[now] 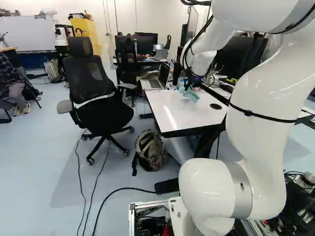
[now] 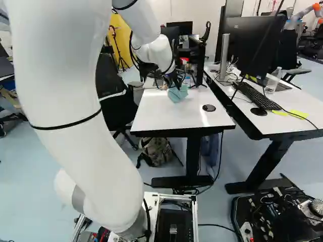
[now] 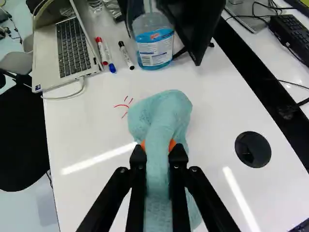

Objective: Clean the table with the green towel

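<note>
In the right base view, the gripper (image 2: 174,83) hangs over the white table (image 2: 166,118), with the green towel (image 2: 178,94) under its fingers. The wrist view shows both fingers of the gripper (image 3: 158,147) pinching the bunched towel (image 3: 161,116) from two sides, orange pads against the cloth. One end of the towel hangs above the table ahead of the fingers; the rest trails back beneath them. Red marker strokes (image 3: 124,106) lie on the tabletop just ahead of the towel and to one side.
Beyond the towel stand a laptop (image 3: 75,46), several markers (image 3: 126,55), a bottle of blue liquid (image 3: 153,41) and a black monitor stand. A round black table insert (image 3: 252,149) lies beside the towel. A chair (image 1: 93,93) and backpack (image 1: 150,150) are near the table.
</note>
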Controlling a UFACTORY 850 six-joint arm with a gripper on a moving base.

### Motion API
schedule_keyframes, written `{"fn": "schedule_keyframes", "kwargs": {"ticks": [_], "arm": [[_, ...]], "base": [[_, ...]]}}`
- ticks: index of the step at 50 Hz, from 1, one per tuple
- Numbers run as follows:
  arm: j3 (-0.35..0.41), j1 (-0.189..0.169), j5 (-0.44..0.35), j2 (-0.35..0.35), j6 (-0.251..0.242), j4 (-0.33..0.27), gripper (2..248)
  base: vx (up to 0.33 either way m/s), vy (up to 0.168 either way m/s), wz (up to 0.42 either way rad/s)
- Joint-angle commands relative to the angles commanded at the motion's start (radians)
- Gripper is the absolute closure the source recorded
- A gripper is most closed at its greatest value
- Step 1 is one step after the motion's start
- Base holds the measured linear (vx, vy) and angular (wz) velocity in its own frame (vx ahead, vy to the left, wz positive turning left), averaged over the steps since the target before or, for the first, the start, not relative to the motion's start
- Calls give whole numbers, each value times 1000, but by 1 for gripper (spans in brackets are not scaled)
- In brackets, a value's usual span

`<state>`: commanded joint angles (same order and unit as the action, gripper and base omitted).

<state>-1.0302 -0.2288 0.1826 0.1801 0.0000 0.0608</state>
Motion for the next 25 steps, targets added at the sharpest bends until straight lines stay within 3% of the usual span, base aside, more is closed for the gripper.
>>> {"fn": "schedule_keyframes", "kwargs": {"ticks": [25], "arm": [[-76, 72, 0, 66, 0, 0, 197]], "base": [[0, 0, 0]]}}
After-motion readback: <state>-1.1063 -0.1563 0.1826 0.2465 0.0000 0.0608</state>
